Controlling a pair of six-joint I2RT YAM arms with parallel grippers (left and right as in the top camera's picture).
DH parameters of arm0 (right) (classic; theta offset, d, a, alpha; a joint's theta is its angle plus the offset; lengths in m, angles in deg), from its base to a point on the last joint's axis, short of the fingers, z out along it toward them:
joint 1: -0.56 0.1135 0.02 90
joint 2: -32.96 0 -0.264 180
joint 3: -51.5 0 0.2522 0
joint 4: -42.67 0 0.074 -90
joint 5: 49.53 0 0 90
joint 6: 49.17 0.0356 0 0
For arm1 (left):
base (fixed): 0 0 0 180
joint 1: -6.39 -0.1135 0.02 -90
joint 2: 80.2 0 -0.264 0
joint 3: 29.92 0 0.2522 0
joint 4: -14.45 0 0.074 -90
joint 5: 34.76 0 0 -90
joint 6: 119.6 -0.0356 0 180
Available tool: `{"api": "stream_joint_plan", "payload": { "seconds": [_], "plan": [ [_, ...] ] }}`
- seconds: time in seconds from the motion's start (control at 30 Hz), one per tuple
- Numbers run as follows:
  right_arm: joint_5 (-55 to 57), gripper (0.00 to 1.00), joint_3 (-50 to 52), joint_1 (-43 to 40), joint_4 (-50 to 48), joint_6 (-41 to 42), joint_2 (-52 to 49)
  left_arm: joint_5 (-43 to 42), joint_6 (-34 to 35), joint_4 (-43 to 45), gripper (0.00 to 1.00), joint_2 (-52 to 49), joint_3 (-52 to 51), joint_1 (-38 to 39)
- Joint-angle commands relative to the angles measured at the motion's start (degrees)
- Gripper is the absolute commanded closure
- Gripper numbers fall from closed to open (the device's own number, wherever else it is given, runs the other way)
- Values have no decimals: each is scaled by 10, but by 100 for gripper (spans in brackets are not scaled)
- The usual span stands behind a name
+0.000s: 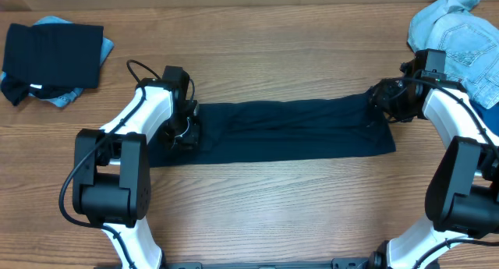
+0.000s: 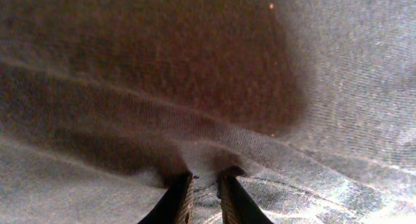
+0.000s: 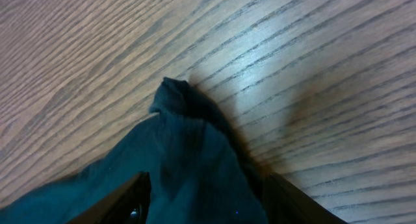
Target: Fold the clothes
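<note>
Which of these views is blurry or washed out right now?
Overhead: sharp and evenly lit, though the long dark navy fabric garment reads almost black. Left wrist: too close, soft, dim at upper left. Right wrist: glare streak on the brown wood-grain table, garment slightly soft.

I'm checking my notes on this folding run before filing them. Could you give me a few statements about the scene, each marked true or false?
1. The navy shirt lies stretched out as a long strip. True.
2. The right gripper is clamped on the shirt. False: its fingers stand apart, with the cloth lying loose between them.
3. The left gripper pinches the shirt's cloth. True.
4. The pale denim piece lies at the far left. False: it lies at the far right; a folded black piece is at the far left.
</note>
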Motion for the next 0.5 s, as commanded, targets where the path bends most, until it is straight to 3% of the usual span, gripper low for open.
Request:
{"api": "stream_joint_plan", "payload": {
  "seconds": [0.0, 0.07, 0.13, 0.2, 0.3, 0.33, 0.47],
  "plan": [
    [-5, 43, -7, -2, -14, -4, -1, 3, 12, 16, 81, -4, -8, -1],
    [-6, 55, 2, 3, -24, -4, -1, 3, 12, 17, 81, -3, -8, -1],
    [-6, 56, 16, 10, -39, -4, -1, 3, 12, 17, 81, -4, -8, -1],
    [-4, 48, 33, 15, -60, -4, -2, 3, 12, 17, 81, -3, -8, -1],
    [-4, 46, 40, 15, -73, -4, -6, 3, 12, 17, 81, -3, -8, -1],
    [-4, 37, 40, 14, -78, -4, -6, 3, 13, 17, 81, -3, -8, -1],
    [1, 34, 40, 14, -80, -4, -12, 3, 12, 18, 81, -3, -8, -1]
  ]
}}
